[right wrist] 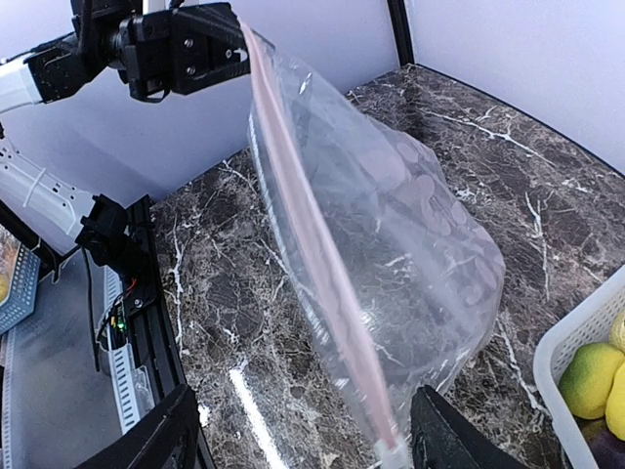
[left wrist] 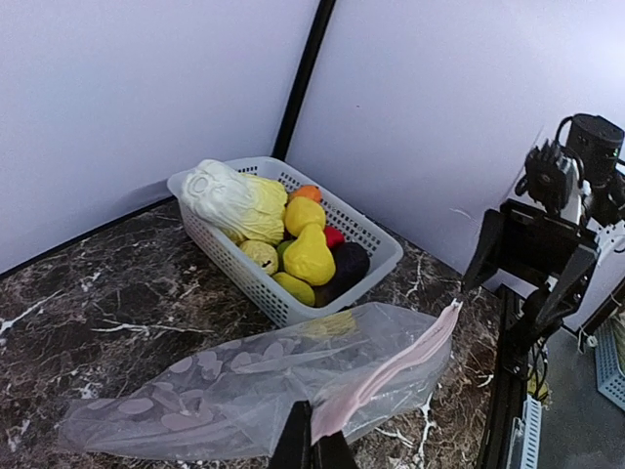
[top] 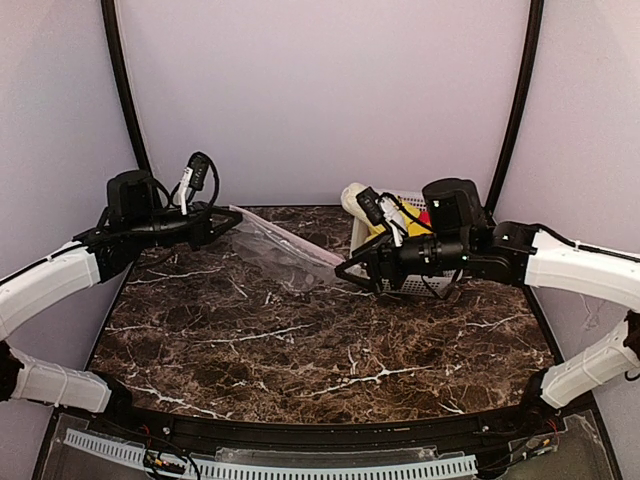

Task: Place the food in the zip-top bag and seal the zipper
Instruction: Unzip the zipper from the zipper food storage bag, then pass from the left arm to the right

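The clear dotted zip-top bag (top: 285,245) hangs stretched between my two grippers above the table; nothing shows inside it. My left gripper (top: 228,220) is shut on one end of the pinkish zipper (left wrist: 391,376), its fingertips (left wrist: 311,447) pinched on the strip. My right gripper (right wrist: 303,445) is wide open, and the zipper's far end (right wrist: 389,451) lies between its fingers, close to the right one. The food, a yellow pear (left wrist: 309,256), a pale cabbage (left wrist: 234,200), and purple (left wrist: 349,262), red and orange pieces, lies in the basket.
The white lattice basket (top: 412,285) stands at the back right of the marble table, right behind my right gripper (top: 345,270); it also shows in the left wrist view (left wrist: 229,262). White walls and black corner posts close in the back and sides.
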`<state>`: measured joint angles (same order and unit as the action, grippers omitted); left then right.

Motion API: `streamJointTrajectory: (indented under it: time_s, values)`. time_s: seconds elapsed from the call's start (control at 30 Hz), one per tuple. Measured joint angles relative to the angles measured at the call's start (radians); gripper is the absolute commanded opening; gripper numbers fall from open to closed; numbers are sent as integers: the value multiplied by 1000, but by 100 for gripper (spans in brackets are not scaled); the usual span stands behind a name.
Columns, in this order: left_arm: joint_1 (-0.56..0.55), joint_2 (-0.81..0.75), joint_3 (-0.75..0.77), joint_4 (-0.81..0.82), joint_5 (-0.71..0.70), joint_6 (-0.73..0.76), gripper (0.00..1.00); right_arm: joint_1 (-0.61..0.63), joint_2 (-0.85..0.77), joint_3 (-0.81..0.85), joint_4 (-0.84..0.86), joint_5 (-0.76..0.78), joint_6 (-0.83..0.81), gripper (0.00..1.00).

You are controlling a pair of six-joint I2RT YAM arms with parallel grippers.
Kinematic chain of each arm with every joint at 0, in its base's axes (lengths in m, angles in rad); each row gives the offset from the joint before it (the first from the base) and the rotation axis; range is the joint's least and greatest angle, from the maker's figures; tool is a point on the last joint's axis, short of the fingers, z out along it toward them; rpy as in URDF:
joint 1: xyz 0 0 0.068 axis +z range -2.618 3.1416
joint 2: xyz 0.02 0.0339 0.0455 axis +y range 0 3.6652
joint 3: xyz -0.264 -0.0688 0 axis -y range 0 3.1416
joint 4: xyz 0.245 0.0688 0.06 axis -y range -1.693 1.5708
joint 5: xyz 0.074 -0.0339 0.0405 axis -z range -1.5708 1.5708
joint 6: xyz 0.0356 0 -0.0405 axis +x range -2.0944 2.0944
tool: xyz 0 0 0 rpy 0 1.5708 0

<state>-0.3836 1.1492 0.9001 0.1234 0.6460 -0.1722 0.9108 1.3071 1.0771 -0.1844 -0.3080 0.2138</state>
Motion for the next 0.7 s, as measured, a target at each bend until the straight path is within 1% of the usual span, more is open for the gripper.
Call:
streamJointTrajectory:
  time_s: [0.13, 0.2, 0.33, 0.7]
  values:
    - [-72, 6, 16, -34, 34, 58, 1, -7, -42, 2, -21, 19, -10, 76]
    - [-87, 9, 21, -43, 50, 74, 1, -8, -54, 8, -30, 25, -15, 74]
    - [-98, 24, 29, -57, 70, 95, 1, -9, -42, 31, -48, 27, -23, 68]
    - [-108, 34, 29, -72, 75, 117, 1, 30, 65, 108, -63, 13, -46, 56]
